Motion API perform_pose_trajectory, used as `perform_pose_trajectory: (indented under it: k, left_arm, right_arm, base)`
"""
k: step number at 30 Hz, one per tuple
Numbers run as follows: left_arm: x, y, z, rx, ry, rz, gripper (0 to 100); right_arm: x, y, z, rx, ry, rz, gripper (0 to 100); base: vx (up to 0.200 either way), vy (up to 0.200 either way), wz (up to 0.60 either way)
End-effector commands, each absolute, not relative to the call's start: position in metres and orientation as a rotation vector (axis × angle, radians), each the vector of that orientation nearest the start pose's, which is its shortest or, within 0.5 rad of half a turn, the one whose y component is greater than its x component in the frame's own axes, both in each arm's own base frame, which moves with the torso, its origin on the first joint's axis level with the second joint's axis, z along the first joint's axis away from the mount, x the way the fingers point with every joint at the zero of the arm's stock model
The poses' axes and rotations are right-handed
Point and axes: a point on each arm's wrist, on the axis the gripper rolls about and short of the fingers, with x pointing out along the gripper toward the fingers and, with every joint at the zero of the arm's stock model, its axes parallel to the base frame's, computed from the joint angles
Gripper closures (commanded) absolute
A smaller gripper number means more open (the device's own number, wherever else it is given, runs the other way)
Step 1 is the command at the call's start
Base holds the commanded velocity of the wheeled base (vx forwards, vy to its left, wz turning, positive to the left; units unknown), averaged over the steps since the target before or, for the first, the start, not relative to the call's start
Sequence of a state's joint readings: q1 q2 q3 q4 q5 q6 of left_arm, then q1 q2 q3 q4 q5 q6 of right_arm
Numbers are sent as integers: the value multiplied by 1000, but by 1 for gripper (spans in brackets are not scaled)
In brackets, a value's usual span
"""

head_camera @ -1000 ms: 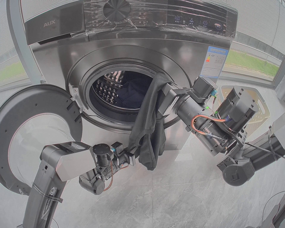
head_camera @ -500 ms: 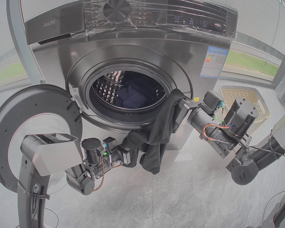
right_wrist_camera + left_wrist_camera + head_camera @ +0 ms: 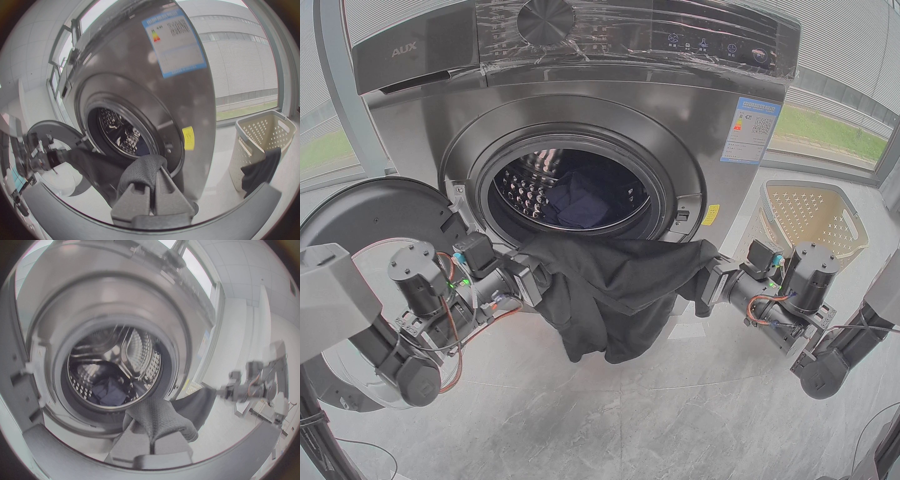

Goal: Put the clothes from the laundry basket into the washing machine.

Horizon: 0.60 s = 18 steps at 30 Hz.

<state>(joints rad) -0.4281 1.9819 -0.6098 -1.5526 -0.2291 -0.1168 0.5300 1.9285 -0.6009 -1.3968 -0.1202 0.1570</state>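
Currently stretched wide in front of the washing machine (image 3: 581, 106), just below its round opening (image 3: 487, 187): black garment (image 3: 612, 281), top edge about level with the opening's lower rim, loose middle sagging toward the floor (image 3: 650, 425) without reaching it. Gripped at one end by the left pincer (image 3: 540, 282), on the hinge side of the washing machine; gripped at the other end by the right pincer (image 3: 707, 284), on the latch side. From the right wrist, fingers (image 3: 170, 193) pressed together on a bunched fold of mesh cloth; from the left wrist, the same closed grip, fingertips buried under the fold.

Door (image 3: 369, 212) swung fully open to the left of the washing machine, its rim close behind the left arm's wrist. Wide stretch of grey floor in front of the washing machine, beneath the hanging cloth. Dark blue clothes (image 3: 578, 200) lying low in the drum (image 3: 531, 181).

Laundry basket (image 3: 819, 212) to the right of the washing machine, lower part hidden behind the right arm in the head view; another dark piece (image 3: 261, 172) draped over its rim, bottom edge cut off by the wrist's own housing. Rest of the basket's inside hard to make out. Back of the drum too dark to read. Whether the garment touches the washing machine's front panel: cannot tell.
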Motion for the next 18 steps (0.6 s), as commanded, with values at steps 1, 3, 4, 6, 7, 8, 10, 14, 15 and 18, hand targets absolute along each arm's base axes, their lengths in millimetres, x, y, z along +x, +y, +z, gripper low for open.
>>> perform_pose_trajectory:
  k: [1,3,4,6,7,8,10,14,15,18]
  left_arm:
    - [266,-130,187,-162,-294,-687,100]
    - [260,-129,196,-179,-319,-697,100]
    - [259,-130,197,-183,-324,-700,100]
    - [257,-129,199,-185,-329,-702,100]
    - [257,-129,200,-185,-332,-703,100]
    - [257,-129,200,-187,-333,-703,100]
    - [257,-129,200,-187,-333,-701,100]
    - [258,-129,203,-190,-343,-691,100]
    - [258,-129,203,-191,-345,-690,100]
    - [258,-129,204,-193,-346,-687,100]
  right_arm:
    - [285,165,113,154,37,413,100]
    - [286,174,113,156,33,432,100]
    - [288,176,111,155,36,435,100]
    - [291,178,107,153,40,434,100]
    - [291,179,104,149,47,435,100]
    - [292,179,103,148,50,435,100]
    - [294,180,96,143,66,434,0]
    - [291,179,68,104,164,436,0]
    - [289,179,60,88,190,439,0]
    - [278,180,43,54,257,477,0]
  base:
    - [0,0,0]
    - [0,0,0]
    - [0,0,0]
    - [0,0,0]
    - [0,0,0]
    - [0,0,0]
    - [0,0,0]
    - [0,0,0]
    - [0,0,0]
    - [0,0,0]
